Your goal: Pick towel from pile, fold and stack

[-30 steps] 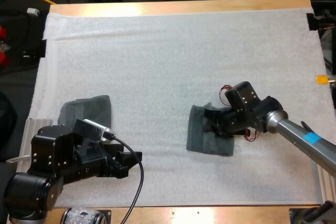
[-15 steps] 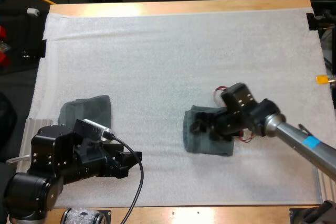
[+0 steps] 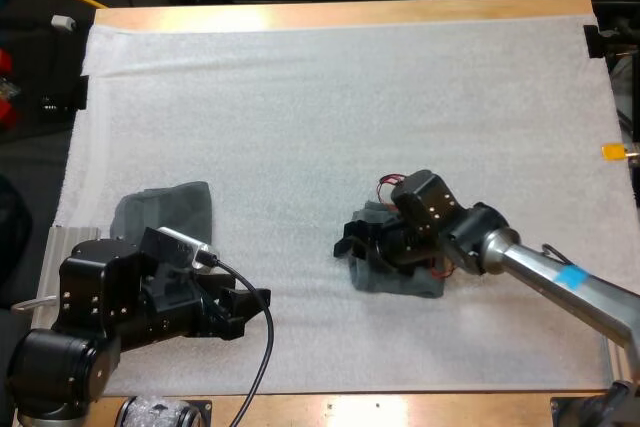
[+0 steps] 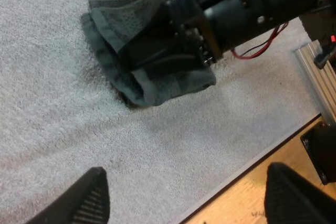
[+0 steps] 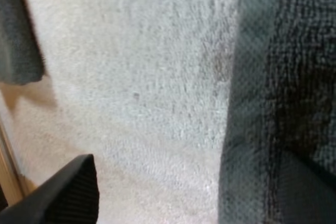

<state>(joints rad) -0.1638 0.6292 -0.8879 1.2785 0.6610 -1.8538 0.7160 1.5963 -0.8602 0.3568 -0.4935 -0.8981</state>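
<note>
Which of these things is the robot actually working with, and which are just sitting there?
In the job: centre towel, right gripper at it, other towel farther left, left gripper.
Just there: white mat, wooden table.

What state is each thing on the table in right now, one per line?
Folded dark grey-green towel: folded, flat on the white mat.
Second dark grey-green towel: partly hidden, untouched.
Left hand: open, empty.
Right hand: open, at the folded towel's edge.
</note>
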